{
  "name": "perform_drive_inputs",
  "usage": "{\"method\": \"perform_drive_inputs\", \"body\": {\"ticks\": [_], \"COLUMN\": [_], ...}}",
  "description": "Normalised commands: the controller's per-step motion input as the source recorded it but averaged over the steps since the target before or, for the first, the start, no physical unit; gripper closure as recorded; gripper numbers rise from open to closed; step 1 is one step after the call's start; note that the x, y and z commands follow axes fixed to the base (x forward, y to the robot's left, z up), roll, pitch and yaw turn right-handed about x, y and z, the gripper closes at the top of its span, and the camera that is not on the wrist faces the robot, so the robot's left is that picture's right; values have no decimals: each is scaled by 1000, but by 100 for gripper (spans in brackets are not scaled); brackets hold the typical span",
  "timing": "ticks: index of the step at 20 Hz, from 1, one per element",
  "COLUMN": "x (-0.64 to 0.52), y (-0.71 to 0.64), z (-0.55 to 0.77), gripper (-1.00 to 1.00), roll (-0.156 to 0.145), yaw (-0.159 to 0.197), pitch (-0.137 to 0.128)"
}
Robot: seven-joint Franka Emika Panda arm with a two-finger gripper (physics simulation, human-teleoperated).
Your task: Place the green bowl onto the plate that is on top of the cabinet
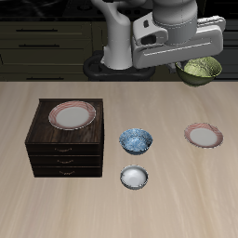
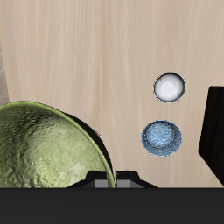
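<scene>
On the table you have three bowls, two plates and one cabinet to reckon with. Count the bowls first: the green bowl (image 1: 199,71) is up in the air at the back of the scene, hanging under your gripper (image 1: 191,65), well above the wooden tabletop (image 1: 177,186); the blue patterned bowl (image 1: 136,140) sits on the table just beside the cabinet (image 1: 63,149); the small white bowl (image 1: 134,177) lies a little nearer the table's front edge, close to the blue one but not touching it.

Your two plates look alike, pink rim and white centre. The plate (image 1: 72,114) rests flat on top of the cabinet, and nothing lies on it. The second pink-rimmed plate (image 1: 203,136) lies on the tabletop, well apart from the cabinet, with the blue bowl between them.

The cabinet shows three drawers stacked one above another, each with a small metal handle.

From your wrist camera, the green bowl (image 2: 48,149) fills much of the picture, its mottled inside turned up to the lens, with the blue bowl (image 2: 162,137) and white bowl (image 2: 169,87) far below on the wood.

Your fingers appear clamped on the green bowl's rim, since it hangs off the table beneath them, though the contact itself is hidden.

No brand, label or writing can be read anywhere.
</scene>
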Motion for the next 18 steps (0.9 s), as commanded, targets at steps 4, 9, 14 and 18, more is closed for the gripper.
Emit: {"method": "perform_drive_inputs", "body": {"ticks": [4,9,14,18], "x": [-84,-178,-273,-117], "y": [-75,-113,-137,-191], "z": [85,139,147,52], "gripper": [100,100,100,100], "roll": [-40,-29,39,-3], "yaw": [18,15,7,40], "pitch": [-17,-20,-26,-22]}}
